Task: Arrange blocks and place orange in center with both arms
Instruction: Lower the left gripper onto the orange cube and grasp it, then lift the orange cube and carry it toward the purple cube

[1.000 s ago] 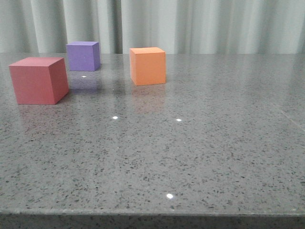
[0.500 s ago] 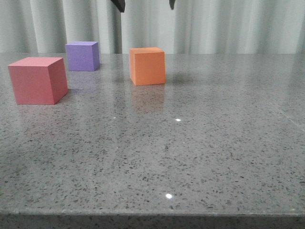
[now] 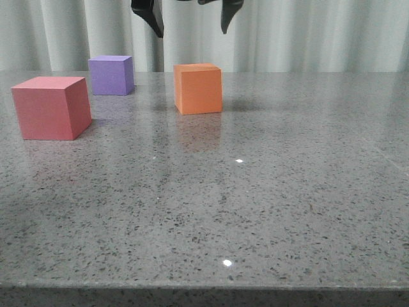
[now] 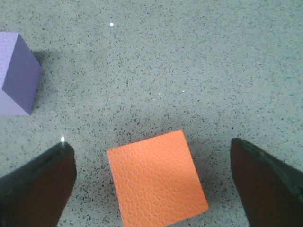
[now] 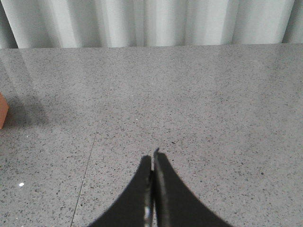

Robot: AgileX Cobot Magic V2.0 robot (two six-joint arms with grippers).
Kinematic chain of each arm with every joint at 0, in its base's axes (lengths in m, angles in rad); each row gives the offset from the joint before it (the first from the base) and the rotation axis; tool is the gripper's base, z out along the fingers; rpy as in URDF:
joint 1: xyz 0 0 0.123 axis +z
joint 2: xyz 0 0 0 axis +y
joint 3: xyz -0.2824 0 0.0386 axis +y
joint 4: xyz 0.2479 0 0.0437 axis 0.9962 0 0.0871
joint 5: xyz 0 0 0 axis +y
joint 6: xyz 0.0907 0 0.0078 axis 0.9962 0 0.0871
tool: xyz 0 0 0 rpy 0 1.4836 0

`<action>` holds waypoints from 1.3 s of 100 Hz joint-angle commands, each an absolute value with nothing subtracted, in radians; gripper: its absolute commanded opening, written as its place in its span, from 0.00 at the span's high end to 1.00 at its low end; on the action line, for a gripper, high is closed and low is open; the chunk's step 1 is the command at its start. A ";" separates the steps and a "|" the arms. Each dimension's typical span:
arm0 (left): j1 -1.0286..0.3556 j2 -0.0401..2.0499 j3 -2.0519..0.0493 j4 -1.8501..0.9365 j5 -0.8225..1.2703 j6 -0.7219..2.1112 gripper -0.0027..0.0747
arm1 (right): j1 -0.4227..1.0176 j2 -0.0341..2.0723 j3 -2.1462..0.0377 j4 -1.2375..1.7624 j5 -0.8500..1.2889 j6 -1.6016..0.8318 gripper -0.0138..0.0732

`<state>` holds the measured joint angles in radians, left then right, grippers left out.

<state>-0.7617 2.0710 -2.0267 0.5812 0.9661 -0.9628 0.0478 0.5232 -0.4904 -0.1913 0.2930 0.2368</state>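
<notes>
Left gripper (image 3: 190,18): lower in the front view than half a second ago, when only its fingertips showed at the top edge; a second ago it was out of that view altogether. It hangs above the orange cube (image 3: 198,88), jaws spread wider than the cube, touching nothing. In the left wrist view the two dark fingers (image 4: 35,187) flank the cube on either side with bare table (image 4: 189,71) between each finger and the cube. Orange cube: plain matte block, finely pebbled top face, sharp edges, unmarked; it stands flat on the speckled grey table toward the far side, near the middle of the width, in the same spot as in both earlier frames. Purple cube (image 3: 111,75): same build, set farther back and to the left of the orange one, well apart from it; unmoved. Pinkish-red cube (image 3: 51,107): nearest the front of the three, at far left, apart from the purple one; unmoved. Right gripper (image 5: 152,189): seen only in its own wrist view, fingers pressed together with nothing between them, above bare table, with an orange sliver at the picture's edge.
</notes>
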 commanded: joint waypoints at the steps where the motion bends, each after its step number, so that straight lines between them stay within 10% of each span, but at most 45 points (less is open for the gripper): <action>1: -0.766 2.033 -2.057 0.620 0.928 -0.986 0.17 | 0.041 0.527 -0.518 -0.203 0.212 0.230 0.92; 65: -0.766 2.133 -2.057 0.589 0.931 -1.007 0.17 | 0.041 0.527 -0.518 -0.203 0.212 0.230 0.92; 94: -0.766 2.132 -2.057 0.589 0.940 -1.007 0.47 | 0.041 0.527 -0.518 -0.203 0.212 0.230 0.92; 130: -0.771 2.004 -2.059 0.589 0.950 -0.844 0.46 | 0.041 0.527 -0.518 -0.203 0.212 0.230 0.92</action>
